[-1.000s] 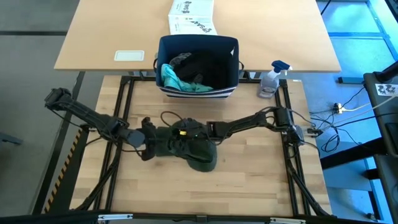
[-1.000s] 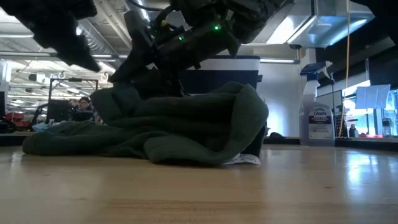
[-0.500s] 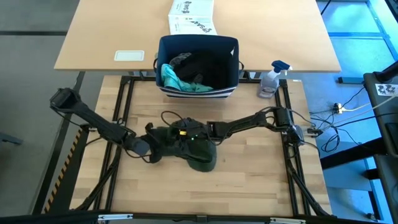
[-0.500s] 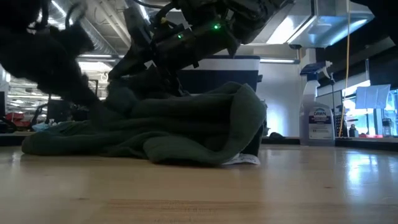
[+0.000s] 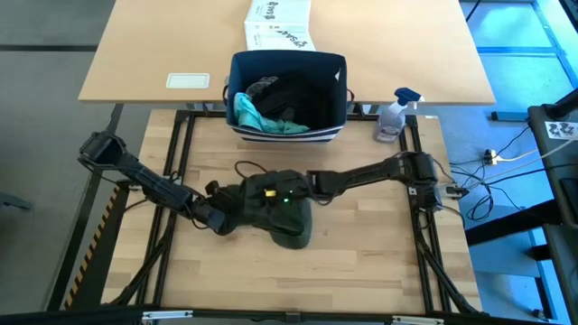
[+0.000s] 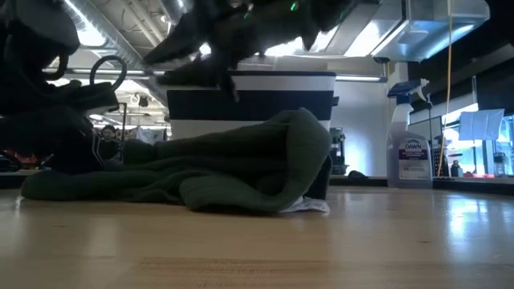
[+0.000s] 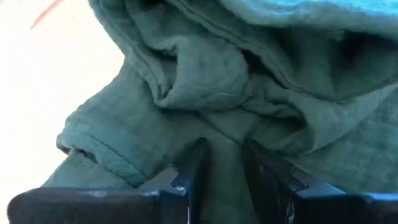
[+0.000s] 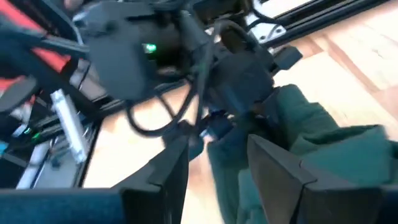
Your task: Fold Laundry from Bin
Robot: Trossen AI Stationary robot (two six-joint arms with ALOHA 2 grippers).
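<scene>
Right end effector has lifted empty, parted; left end effector is parted at olive-green piece.

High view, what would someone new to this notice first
The crumpled olive-green garment lying mid-table draws the eye first, with the left gripper low at its left edge, fingers parted over a fold of it, and the right gripper above its top. Behind them at the table's far edge stands the navy bin, a teal piece and dark laundry inside.
</scene>
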